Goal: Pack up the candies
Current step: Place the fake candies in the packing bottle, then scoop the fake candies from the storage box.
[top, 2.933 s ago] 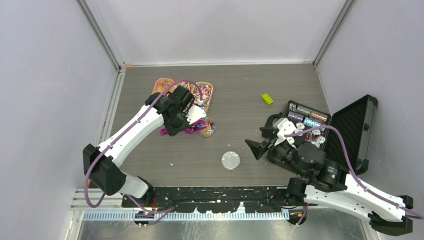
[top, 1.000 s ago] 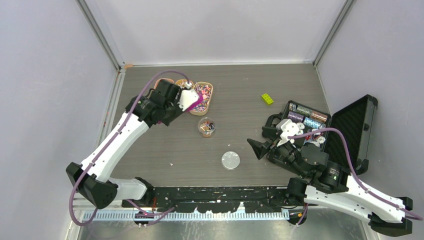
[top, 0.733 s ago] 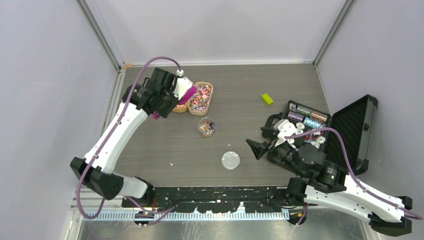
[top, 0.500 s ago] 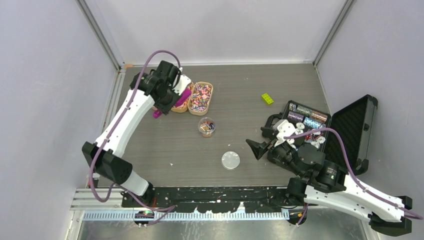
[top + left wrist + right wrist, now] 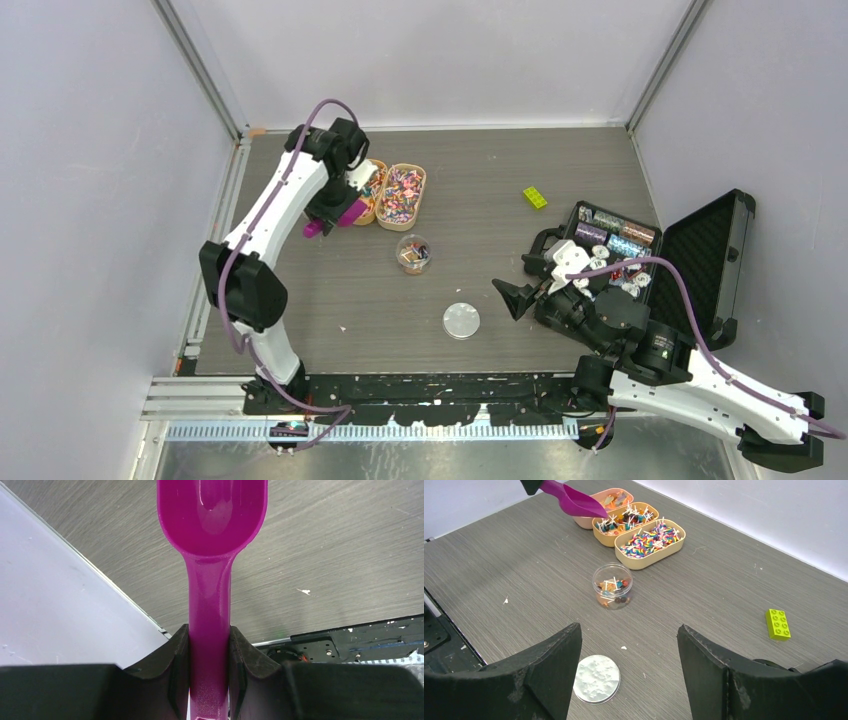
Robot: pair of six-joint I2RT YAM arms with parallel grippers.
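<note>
Reaching way out to the back-left, your left arm (image 5: pixel 280 205) hides most of the leftmost tray (image 5: pixel 585 523) from above, left gripper (image 5: pixel 209 652) clamped on the handle of the magenta scoop (image 5: pixel 212 525), right gripper (image 5: pixel 628 635) hanging wide apart by the black case (image 5: pixel 700 260), candies (image 5: pixel 651 537) sitting in the trays (image 5: pixel 644 562) and the clear jar (image 5: pixel 613 587).

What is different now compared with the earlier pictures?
The left gripper, shut on the purple scoop, moved from over the clear jar away from the bases and leftward, to the trays of candies. The open right gripper, the jar, the lid and the brick stayed in place.
</note>
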